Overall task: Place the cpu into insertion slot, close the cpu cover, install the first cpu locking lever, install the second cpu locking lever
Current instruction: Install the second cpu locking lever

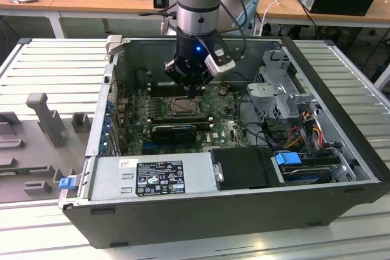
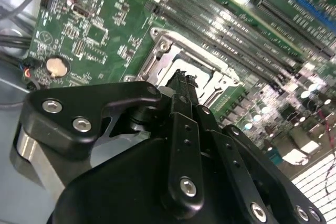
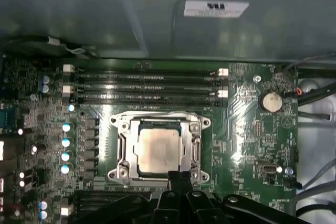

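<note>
The cpu point(image 3: 157, 150), a pale square chip, lies flat in the insertion slot point(image 1: 181, 106) on the green board. The silver cpu cover point(image 3: 122, 148) sits down around it, and the chip shows through its window. My gripper point(image 3: 178, 178) is shut with nothing between its black fingers. Its tips are at the edge of the cover's frame; whether they touch it I cannot tell. In the second wrist view the gripper point(image 2: 184, 80) points down at the cover point(image 2: 173, 56). In the exterior view the gripper point(image 1: 194, 91) hangs just above the socket inside the open computer case.
Long black memory slots point(image 3: 147, 85) run beside the socket, under the grey case wall point(image 3: 157, 19). A coin battery point(image 3: 272, 100) sits on the board. A black card point(image 1: 173, 131), power supply point(image 1: 152, 178), drive cage point(image 1: 280, 89) and cables point(image 1: 304, 126) crowd the case.
</note>
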`<state>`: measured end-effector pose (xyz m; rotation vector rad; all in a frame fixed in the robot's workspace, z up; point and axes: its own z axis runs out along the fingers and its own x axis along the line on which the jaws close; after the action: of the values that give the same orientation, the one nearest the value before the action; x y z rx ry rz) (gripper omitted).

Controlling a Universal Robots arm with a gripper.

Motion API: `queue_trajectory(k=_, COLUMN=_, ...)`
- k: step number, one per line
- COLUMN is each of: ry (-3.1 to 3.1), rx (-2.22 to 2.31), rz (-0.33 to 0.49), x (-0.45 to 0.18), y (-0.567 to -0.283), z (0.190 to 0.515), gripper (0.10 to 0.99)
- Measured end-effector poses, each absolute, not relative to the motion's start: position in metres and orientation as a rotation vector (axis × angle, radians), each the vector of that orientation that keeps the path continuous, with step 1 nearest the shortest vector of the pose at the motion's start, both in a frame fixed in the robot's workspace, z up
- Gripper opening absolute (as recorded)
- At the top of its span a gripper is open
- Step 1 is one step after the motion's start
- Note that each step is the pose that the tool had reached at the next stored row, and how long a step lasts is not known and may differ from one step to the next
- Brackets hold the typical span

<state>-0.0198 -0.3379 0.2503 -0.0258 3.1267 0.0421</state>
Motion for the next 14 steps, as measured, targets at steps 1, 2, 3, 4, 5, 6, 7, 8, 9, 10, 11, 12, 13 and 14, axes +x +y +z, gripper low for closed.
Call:
queue_trajectory(k=1, ry=3.127, rx=-0.026, rz=0.042, x=-0.020, y=-0.340, z=0.250, gripper=0.106)
queue_trajectory(k=2, ry=3.127, rx=-0.026, rz=0.042, x=-0.020, y=-0.341, z=0.250, gripper=0.106)
queue_trajectory(k=3, ry=3.127, rx=-0.026, rz=0.042, x=-0.020, y=-0.342, z=0.250, gripper=0.106)
queue_trajectory(k=4, ry=3.127, rx=-0.026, rz=0.042, x=-0.020, y=-0.345, z=0.250, gripper=0.106)
queue_trajectory(k=5, ry=3.127, rx=-0.026, rz=0.042, x=-0.020, y=-0.348, z=0.250, gripper=0.106)
queue_trajectory(k=6, ry=3.127, rx=-0.026, rz=0.045, x=-0.020, y=-0.351, z=0.250, gripper=0.106)
queue_trajectory(k=7, ry=3.127, rx=-0.026, rz=0.053, x=-0.020, y=-0.355, z=0.249, gripper=0.106)
queue_trajectory(k=8, ry=3.126, rx=-0.025, rz=0.065, x=-0.020, y=-0.357, z=0.249, gripper=0.106)
queue_trajectory(k=9, ry=3.126, rx=-0.025, rz=0.082, x=-0.020, y=-0.358, z=0.249, gripper=0.106)
queue_trajectory(k=10, ry=3.125, rx=-0.025, rz=0.114, x=-0.020, y=-0.359, z=0.249, gripper=0.106)
queue_trajectory(k=11, ry=3.124, rx=-0.025, rz=0.138, x=-0.020, y=-0.360, z=0.249, gripper=0.106)
queue_trajectory(k=12, ry=3.122, rx=-0.025, rz=0.175, x=-0.020, y=-0.361, z=0.248, gripper=0.106)
queue_trajectory(k=13, ry=3.122, rx=-0.025, rz=0.186, x=-0.020, y=-0.363, z=0.247, gripper=0.106)
queue_trajectory(k=14, ry=3.122, rx=-0.025, rz=0.189, x=-0.020, y=-0.364, z=0.246, gripper=0.106)
